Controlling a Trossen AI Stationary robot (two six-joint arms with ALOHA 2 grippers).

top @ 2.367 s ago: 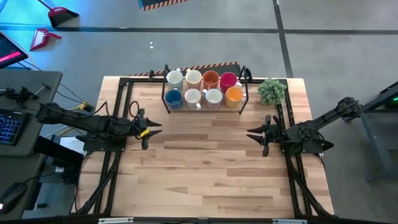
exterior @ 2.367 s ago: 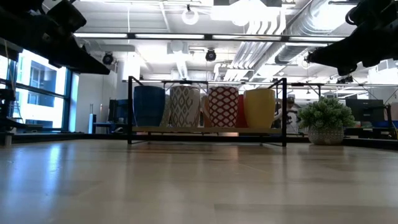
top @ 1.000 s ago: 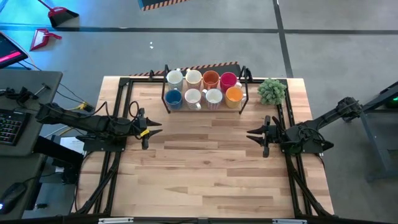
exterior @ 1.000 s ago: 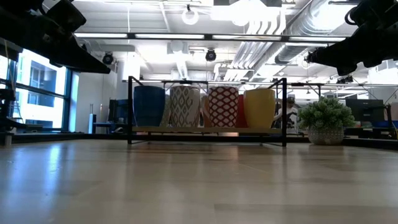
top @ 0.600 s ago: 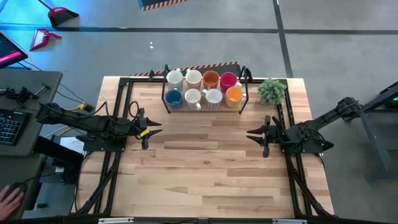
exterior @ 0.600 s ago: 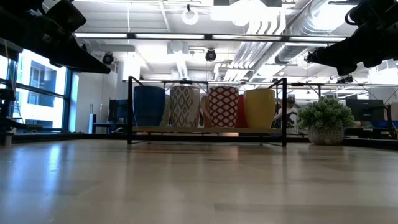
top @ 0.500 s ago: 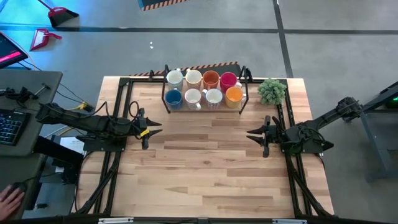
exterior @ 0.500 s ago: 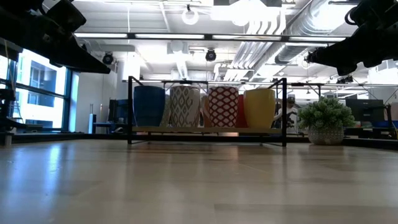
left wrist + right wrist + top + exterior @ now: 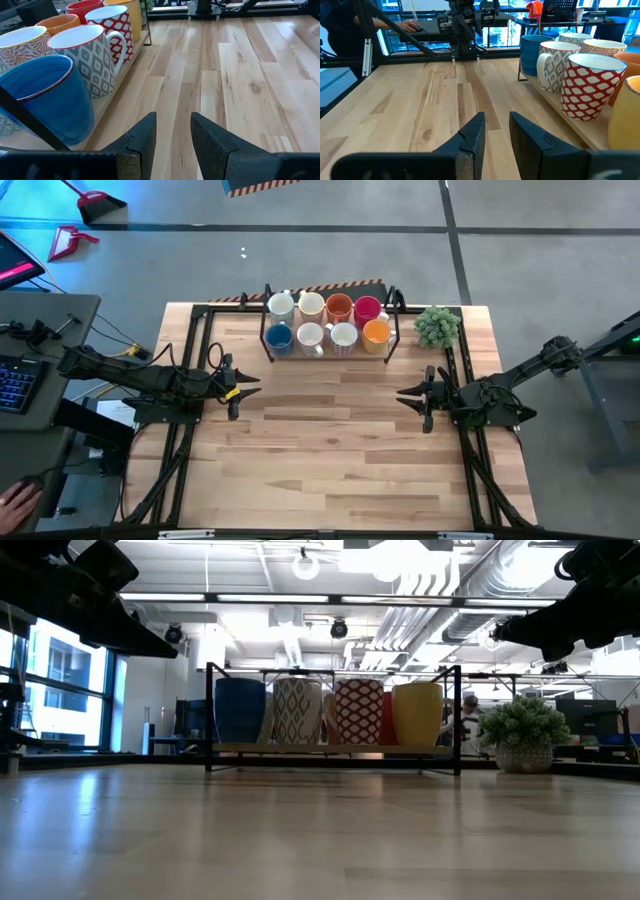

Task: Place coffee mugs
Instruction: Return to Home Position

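All eight coffee mugs (image 9: 343,335) are sitting on the low black-framed shelf (image 9: 264,340) at the far middle of the counter (image 9: 330,465), packed in two rows of four. In the far row, going left to right, two white mugs (image 9: 280,304) are standing beside the darker orange mug (image 9: 339,306) and the red mug (image 9: 367,307). In the near row the blue mug (image 9: 279,336) is taking the left end. Two patterned white ones are filling the middle, and the yellow-orange mug (image 9: 376,332) is closing the right end. A small potted plant (image 9: 437,326) is standing just right of the shelf, apart from it.

The left pincer (image 9: 172,116) is hovering above the left side of the counter, nearer than the shelf and pointing right. Its fingers are narrowly parted and gripping nothing. The right pincer (image 9: 496,116) is hovering above the right side and pointing left. It is likewise narrowly parted and empty. Neither is touching a mug or the shelf.

A person's hand (image 9: 12,500) is resting at the near left, off the counter.
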